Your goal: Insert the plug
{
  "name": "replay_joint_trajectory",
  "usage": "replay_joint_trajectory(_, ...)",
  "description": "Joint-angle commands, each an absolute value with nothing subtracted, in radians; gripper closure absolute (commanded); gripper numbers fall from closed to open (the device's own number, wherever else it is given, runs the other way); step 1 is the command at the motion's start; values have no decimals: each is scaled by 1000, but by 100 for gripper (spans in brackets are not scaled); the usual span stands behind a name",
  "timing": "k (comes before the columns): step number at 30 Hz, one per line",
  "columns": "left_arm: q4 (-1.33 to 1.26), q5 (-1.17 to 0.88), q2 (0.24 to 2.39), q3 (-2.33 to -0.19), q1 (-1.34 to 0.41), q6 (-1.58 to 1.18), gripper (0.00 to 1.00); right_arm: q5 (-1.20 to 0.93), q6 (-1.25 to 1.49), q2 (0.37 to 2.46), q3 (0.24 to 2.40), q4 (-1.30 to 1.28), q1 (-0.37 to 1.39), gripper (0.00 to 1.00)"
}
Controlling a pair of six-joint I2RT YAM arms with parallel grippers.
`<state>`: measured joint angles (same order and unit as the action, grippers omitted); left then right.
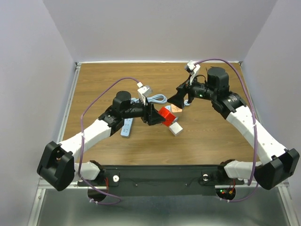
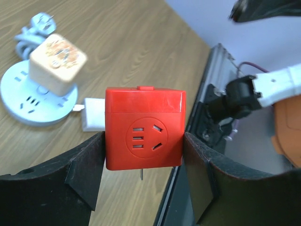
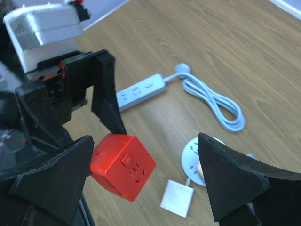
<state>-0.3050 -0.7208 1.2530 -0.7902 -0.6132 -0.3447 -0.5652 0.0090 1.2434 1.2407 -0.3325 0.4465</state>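
Only thing here acting as a holder is the round white socket disc (image 2: 14, 89), and it's got a beige cube (image 2: 57, 63) sitting on top, a bit off-centre. The left gripper (image 2: 143, 141) is pinching a red cube (image 2: 145, 117) between its pads, one on each side face. The outlet face points back at the wrist cam, and the cube looks lifted off the table (image 1: 211, 136). The plug (image 3: 177, 197), a small white block, isn't in either gripper. It lies flat on the wood just beside the disc, and from above it sits right next to the red cube on the near side. Can't tell if they touch. The right gripper (image 1: 181, 100) hangs over the disc with its jaws spread wide. From its own cam you look down through the gap and see the red cube, the plug and the edge of the disc all framed between the two fingers. Off to the left a long white strip (image 1: 127, 127) lies on the table with its cable (image 1: 156, 99) coiled up behind it.
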Motion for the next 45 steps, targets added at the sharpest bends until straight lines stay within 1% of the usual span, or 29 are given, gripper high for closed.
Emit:
replay_joint_trajectory(1,-425,-871,1158,-775,-606,-341,100,-817,-43,1213,1232,-267,448,4)
replay_joint_trajectory(6,-433,-919,1106,-753,-604,-350,100,-1013,-22,1219,1250,-273,446,4)
replay_joint_trajectory(10,-433,-914,1071,-739,-598,-353,100,-1081,-2,1209,1255,-279,448,4)
replay_joint_trajectory(16,-433,-916,1060,-739,-586,-359,100,-1133,52,1200,1238,-310,448,4)
replay_joint_trajectory(24,-445,-960,1051,-750,-583,-367,100,-1160,46,1209,1192,-331,446,4)
replay_joint_trajectory(30,-492,-1020,1016,-727,-583,-376,100,-1151,29,1224,1193,-333,446,4)
replay_joint_trajectory(36,-584,-1129,965,-690,-583,-376,100,-1149,20,1221,1227,-331,448,4)
replay_joint_trajectory(42,-531,-1147,946,-715,-580,-318,100,-1216,11,1239,1243,-331,448,4)
replay_joint_trajectory(45,-462,-1109,951,-742,-580,-264,100,-1272,11,1246,1243,-328,448,4)
